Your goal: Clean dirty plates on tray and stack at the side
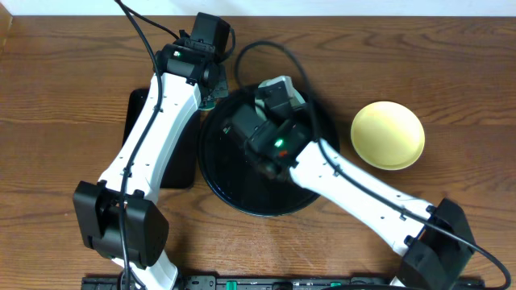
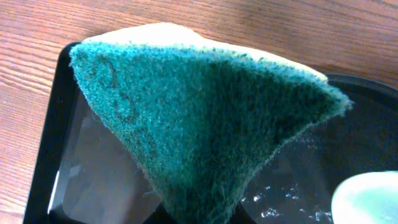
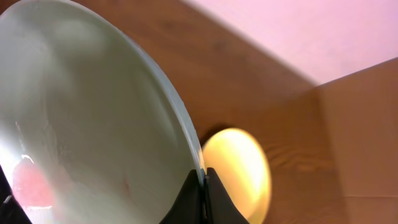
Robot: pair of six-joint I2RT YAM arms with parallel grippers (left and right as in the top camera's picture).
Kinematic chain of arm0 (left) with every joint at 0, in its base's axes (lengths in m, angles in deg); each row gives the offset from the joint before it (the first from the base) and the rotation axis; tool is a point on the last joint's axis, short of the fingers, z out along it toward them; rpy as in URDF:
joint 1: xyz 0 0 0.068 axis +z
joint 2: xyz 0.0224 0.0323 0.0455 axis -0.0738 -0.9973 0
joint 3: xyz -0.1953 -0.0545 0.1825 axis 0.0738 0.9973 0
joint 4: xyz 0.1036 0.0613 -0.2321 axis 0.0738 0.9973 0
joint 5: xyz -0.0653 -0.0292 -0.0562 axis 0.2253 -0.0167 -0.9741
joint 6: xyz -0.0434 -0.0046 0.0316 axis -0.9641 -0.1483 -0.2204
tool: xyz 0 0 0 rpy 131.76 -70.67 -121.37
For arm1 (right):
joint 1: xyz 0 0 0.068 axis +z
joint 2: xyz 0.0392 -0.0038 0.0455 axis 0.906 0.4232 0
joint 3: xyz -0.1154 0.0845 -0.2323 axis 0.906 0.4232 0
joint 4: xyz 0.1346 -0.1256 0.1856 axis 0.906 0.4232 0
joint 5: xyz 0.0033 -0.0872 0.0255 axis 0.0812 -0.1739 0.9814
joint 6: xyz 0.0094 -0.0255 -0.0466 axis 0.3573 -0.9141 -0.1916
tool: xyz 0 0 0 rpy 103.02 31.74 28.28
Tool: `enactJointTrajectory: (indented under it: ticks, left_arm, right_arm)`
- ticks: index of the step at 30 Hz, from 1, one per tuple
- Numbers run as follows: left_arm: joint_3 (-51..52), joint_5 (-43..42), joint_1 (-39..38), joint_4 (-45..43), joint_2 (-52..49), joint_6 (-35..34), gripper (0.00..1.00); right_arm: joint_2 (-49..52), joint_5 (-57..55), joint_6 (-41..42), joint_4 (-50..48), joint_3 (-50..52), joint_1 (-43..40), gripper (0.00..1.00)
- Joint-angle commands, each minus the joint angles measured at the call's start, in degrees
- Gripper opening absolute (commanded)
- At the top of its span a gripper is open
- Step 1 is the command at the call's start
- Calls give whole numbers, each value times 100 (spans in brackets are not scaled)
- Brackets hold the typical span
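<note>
Two arms: the left reaches toward the far-left rim of the round tray [image 1: 242,197], the right over the tray's far part, well apart from it.
Left jaws: closed tight on a green scouring sponge [image 2: 205,118], held above the edge of the rectangular tray [image 1: 139,121] next to the round one.
Right jaws: pinched shut on the rim of a mint plate [image 3: 93,112], which is lifted and tilted on edge over the round tray.
Plate condition: a reddish reflection [image 3: 31,186] shows on its inner face, so it looks clean.
Yellow plate [image 1: 388,134]: alone on the table [image 1: 64,80], to the right of the round tray and apart from it.
Third plate: not visible.
Step in hand: probably carrying the wiped mint plate away from the sponge.
Next move: calls for carrying the mint plate right, toward the yellow plate, and letting it go.
</note>
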Motion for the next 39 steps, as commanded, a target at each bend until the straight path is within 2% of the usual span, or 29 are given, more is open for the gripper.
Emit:
enactJointTrajectory:
  ticks: [1,15,18,24,35,39]
  left_arm:
    - [35,48,20,17,-7,68,8]
    - [35,48,20,17,-7,68,8]
    - [35,48,20,17,-7,68,8]
    - [35,48,20,15,-7,68,8]
    - [35,48,20,17,-7,68,8]
    - [35,48,20,17,-7,68,8]
  right_arm:
    - [-101,-1379,317,-15,-11,125,1]
    - [-101,-1427,540,-7,-9,136,1]
    - [-98,-1143,662,-11,0,79,1]
    - [-98,887,544,-13,7,-474,1]
    - [-90,5327,-813,-251,31,-2402,1]
    - [-90,6026,-892,-205,31,-2949,1]
